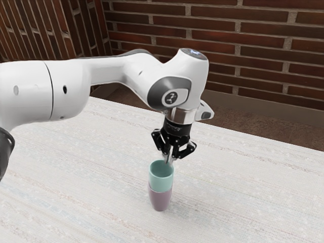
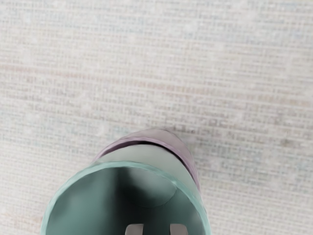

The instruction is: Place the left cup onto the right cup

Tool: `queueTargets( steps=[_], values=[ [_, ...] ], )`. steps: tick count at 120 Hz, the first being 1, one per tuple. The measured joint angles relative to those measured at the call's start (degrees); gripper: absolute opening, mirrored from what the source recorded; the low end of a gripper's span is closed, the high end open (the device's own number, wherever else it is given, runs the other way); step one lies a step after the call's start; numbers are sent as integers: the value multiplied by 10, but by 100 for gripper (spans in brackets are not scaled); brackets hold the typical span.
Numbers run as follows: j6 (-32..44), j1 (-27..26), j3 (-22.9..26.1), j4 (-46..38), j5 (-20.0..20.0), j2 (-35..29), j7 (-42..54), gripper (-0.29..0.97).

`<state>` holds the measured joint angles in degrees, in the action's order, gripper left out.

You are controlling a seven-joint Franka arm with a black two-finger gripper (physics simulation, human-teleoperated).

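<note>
Lower centre of frame: teal cup [image 1: 161, 174] nested upright in purple cup [image 1: 161, 200] on pale table [image 1: 253, 192]. Black gripper [image 1: 170, 160] directly above, at teal rim; clamped or released cannot be told. Best next: release fully, rise straight up, avoid nudging stack sideways.

Smooth matt teal cup [image 1: 161, 176], mauve cup [image 1: 160, 200]; woven-textured table [image 1: 76, 167].

The arm [image 1: 101, 81] is glossy white with grey joint caps, ending in a black gripper [image 1: 170, 159].
</note>
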<state>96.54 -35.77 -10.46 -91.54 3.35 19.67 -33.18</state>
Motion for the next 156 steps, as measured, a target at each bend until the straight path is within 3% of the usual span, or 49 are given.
queueTargets(
  steps=[29,67,87,156],
  values=[
    [0,3,0,0,0,2,0,1],
    [0,2,1,0,-4,-10,0,43],
    [-1,1,1,-3,-4,-30,0,57],
    [-10,30,2,-11,2,-99,53,67]
  ],
)
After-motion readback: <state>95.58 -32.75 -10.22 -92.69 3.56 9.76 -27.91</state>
